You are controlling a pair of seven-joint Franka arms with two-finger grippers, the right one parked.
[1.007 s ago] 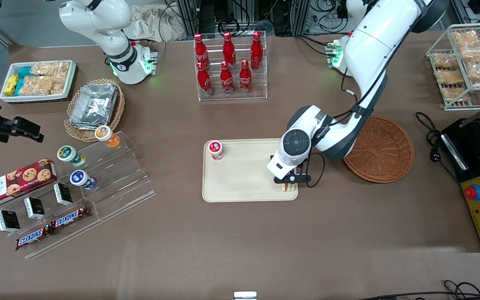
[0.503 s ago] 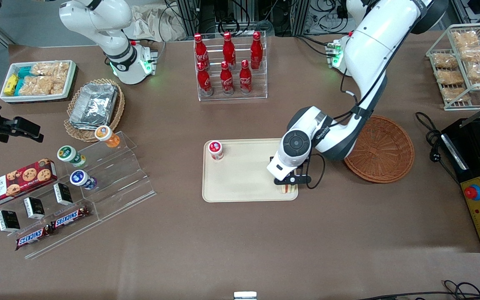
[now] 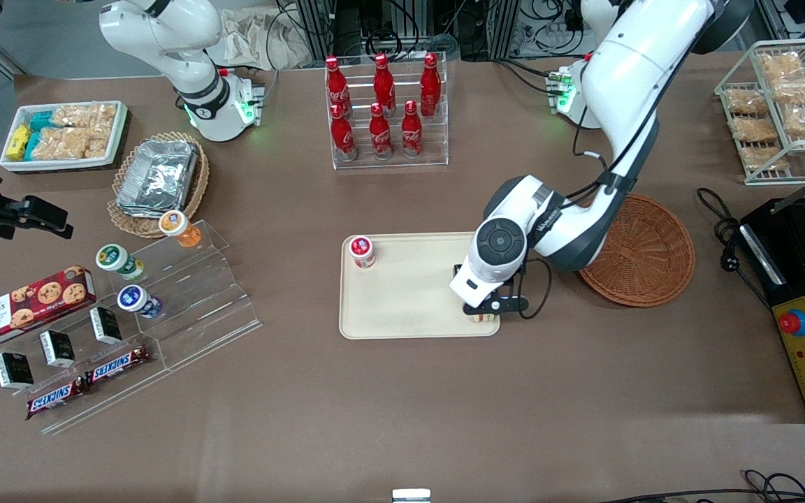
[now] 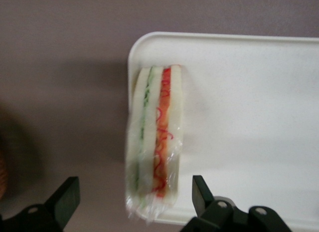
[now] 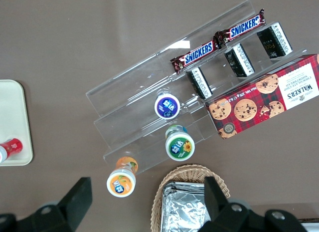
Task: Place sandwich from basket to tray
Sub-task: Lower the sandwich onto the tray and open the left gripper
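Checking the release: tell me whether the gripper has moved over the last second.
Yes. The gripper, open above the sandwich, drifted slightly toward the basket, judged against the tray.

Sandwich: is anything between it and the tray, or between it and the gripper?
Nothing visible. The sandwich already sits at a corner of the tray, on the rim at the edge nearest the basket. The gripper is right above it, fingers open on either side, apart from it. The small red-lidded cup stands clear.
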